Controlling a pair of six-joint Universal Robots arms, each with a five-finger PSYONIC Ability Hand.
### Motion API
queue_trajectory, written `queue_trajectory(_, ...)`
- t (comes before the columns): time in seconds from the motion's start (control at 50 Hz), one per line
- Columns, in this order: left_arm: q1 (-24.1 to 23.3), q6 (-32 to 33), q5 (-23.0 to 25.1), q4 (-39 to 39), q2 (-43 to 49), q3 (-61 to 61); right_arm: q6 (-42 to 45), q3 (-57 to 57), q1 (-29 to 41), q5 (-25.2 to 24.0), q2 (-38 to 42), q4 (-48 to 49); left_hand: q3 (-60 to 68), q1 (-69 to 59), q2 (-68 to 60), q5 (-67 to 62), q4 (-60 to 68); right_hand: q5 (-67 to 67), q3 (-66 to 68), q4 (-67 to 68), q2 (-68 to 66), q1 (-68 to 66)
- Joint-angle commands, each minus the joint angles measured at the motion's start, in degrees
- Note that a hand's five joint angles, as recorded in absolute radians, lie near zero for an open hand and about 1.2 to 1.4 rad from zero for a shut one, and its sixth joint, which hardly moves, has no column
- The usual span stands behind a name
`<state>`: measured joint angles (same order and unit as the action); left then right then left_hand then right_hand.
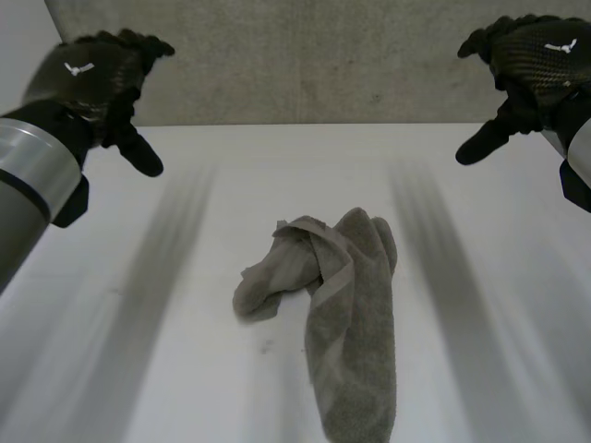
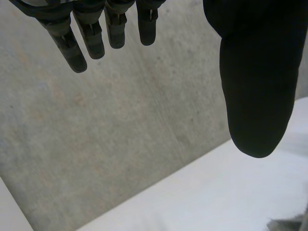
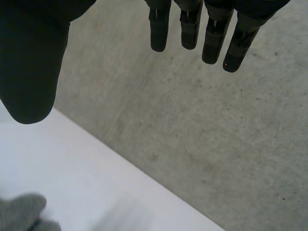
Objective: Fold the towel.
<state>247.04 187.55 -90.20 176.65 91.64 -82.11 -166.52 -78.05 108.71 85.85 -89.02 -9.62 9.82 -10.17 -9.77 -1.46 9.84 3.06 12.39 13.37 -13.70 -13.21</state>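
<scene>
The crumpled grey-brown terry towel (image 1: pixel 355 332) lies near the middle of the white table (image 1: pixel 138 351), bunched rather than spread flat. Its long axis runs from the table's near edge away toward the far side: a long, thick band of cloth reaches from the near edge up to a rounded hump at the towel's far end. From that hump a shorter lobe bends back toward the robot's left side and ends in a blunt fold, with a pale hemmed strip crossing between the two parts. A small piece of the same towel (image 3: pixel 21 211) shows in the right wrist view, lying well apart from the hand.

Both hands are raised above the far part of the table, well apart from the towel and holding nothing. The left hand (image 1: pixel 92 78) is at the far left, its fingers (image 2: pixel 77 53) loosely straight and the thumb spread wide. The right hand (image 1: pixel 536 60) mirrors it at the far right, fingers (image 3: pixel 231 48) relaxed, thumb held apart. Behind the table stands a mottled grey concrete wall (image 1: pixel 323 65).
</scene>
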Motion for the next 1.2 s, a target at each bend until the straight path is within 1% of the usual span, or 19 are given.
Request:
queue_trajectory(0.02, -0.77, 0.10, 0.29, 4.32, 8.55, -0.25, 8.84, -1.67, 0.18, 0.90, 1.92, -1.28, 2.41, -2.07, -2.46, -0.78, 2.40, -3.06, -2.39, -3.37, 3.70, 3.21)
queue_trajectory(0.12, -3.14, 0.10, 2.49, 7.48, 16.11, 0.19, 7.43, -5.18, 0.53, 0.81, 2.71, -1.63, 3.25, -2.91, -3.30, -1.62, 3.24, -3.06, -2.39, -3.37, 3.70, 3.21)
queue_trajectory(0.22, -5.86, 0.01, 11.95, 11.95, 24.09, 0.63, 6.73, -13.16, -0.17, 0.20, 3.76, 0.03, 3.76, -3.41, -3.80, -2.12, 3.74, -3.06, -2.39, -3.37, 3.70, 3.21)
queue_trajectory(0.28, -8.40, -0.08, 15.39, 16.08, 27.34, 0.98, 6.82, -17.12, -0.26, 0.20, 3.94, 2.05, 4.09, -3.74, -4.14, -2.46, 4.07, -3.06, -2.39, -3.37, 3.70, 3.21)
queue_trajectory(0.38, -12.53, 0.09, 16.99, 21.36, 32.18, 2.12, 6.91, -21.78, -1.13, 0.28, 3.94, 4.16, 8.79, -8.44, -8.83, -7.15, 8.77, -3.06, -2.39, -3.37, 3.70, 3.21)
queue_trajectory(0.5, -14.48, 0.18, 16.99, 23.66, 36.32, 3.80, 6.91, -26.09, -5.35, -0.94, 3.85, 6.10, 15.37, -15.02, -15.41, -13.73, 15.35, -3.06, -2.39, -3.37, 3.70, 3.21)
queue_trajectory(0.54, -15.01, 0.45, 17.08, 24.09, 38.25, 4.76, 6.91, -26.71, -5.88, -1.64, 3.94, 6.71, 26.40, -26.06, -26.45, -24.77, 26.39, -3.06, -2.39, -3.37, 3.70, 3.21)
queue_trajectory(0.56, -15.01, 0.45, 17.08, 24.10, 38.26, 4.76, 6.91, -26.71, -5.88, -1.65, 3.94, 6.72, 26.47, -26.12, -26.51, -24.83, 26.45, -3.06, -2.39, -3.37, 3.70, 3.21)
queue_trajectory(0.6, -15.09, 1.76, 16.90, 24.62, 40.01, 5.38, 6.82, -27.24, -6.23, -2.70, 4.03, 7.59, 43.53, -43.18, -43.58, -41.89, 43.51, -3.06, -2.39, -3.37, 3.70, 3.21)
queue_trajectory(0.62, -15.09, 1.77, 16.90, 24.62, 40.02, 5.38, 6.82, -27.24, -6.23, -2.70, 4.03, 7.60, 43.62, -43.28, -43.67, -41.99, 43.61, -3.06, -2.39, -3.37, 3.70, 3.21)
queue_trajectory(0.64, -15.09, 3.16, 16.73, 25.06, 40.45, 5.29, 6.82, -27.33, -6.58, -2.88, 4.11, 7.77, 52.29, -51.94, -52.33, -50.65, 52.27, -3.06, -2.39, -3.37, 3.70, 3.21)
queue_trajectory(0.66, -15.09, 4.91, 16.46, 25.41, 40.46, 5.29, 6.82, -27.24, -6.93, -2.97, 4.46, 7.95, 60.03, -59.68, -60.08, -58.40, 60.01, -3.06, -2.39, -3.37, 3.70, 3.21)
queue_trajectory(0.68, -15.09, 4.93, 16.46, 25.41, 40.46, 5.29, 6.82, -27.24, -6.94, -2.97, 4.47, 7.95, 60.11, -59.76, -60.16, -58.47, 60.09, -3.06, -2.39, -3.37, 3.70, 3.21)
queue_trajectory(0.7, -15.18, 6.67, 16.11, 25.85, 40.28, 5.12, 6.82, -26.98, -7.02, -2.97, 4.90, 8.12, 70.08, -69.73, -70.13, -68.44, 70.06, -3.06, -2.39, -3.37, 3.70, 3.21)
queue_trajectory(0.78, -15.18, 9.50, 14.18, 27.08, 38.26, 4.68, 6.91, -26.19, -7.11, -2.97, 6.14, 8.21, 70.18, -69.83, -70.23, -68.54, 70.16, -3.06, -2.39, -3.37, 3.70, 3.21)
queue_trajectory(0.92, -14.66, 10.73, 7.94, 28.31, 25.10, 0.99, 6.56, -22.42, -6.59, -2.97, 10.61, 8.30, 70.18, -69.83, -70.23, -68.54, 70.16, -3.06, -2.39, -3.37, 3.70, 3.21)
queue_trajectory(1.1, -12.02, 10.73, 7.58, 27.00, 13.47, -1.92, -0.92, -20.04, -6.14, -3.41, 12.73, 7.60, 70.18, -69.83, -70.23, -68.54, 70.16, -3.06, -2.39, -3.37, 3.70, 3.21)
queue_trajectory(1.16, -10.26, 10.64, 7.76, 25.15, 10.13, -3.06, -4.26, -19.68, -5.97, -6.40, 12.82, 7.33, 70.18, -69.83, -70.23, -68.54, 70.16, -3.06, -2.39, -3.37, 3.70, 3.21)
queue_trajectory(1.2, -9.82, 10.73, 7.76, 24.01, 8.99, -3.50, -7.58, -19.07, -4.83, -11.03, 13.95, 7.51, 70.18, -69.83, -70.23, -68.54, 70.16, -3.06, -2.39, -3.37, 3.70, 3.21)
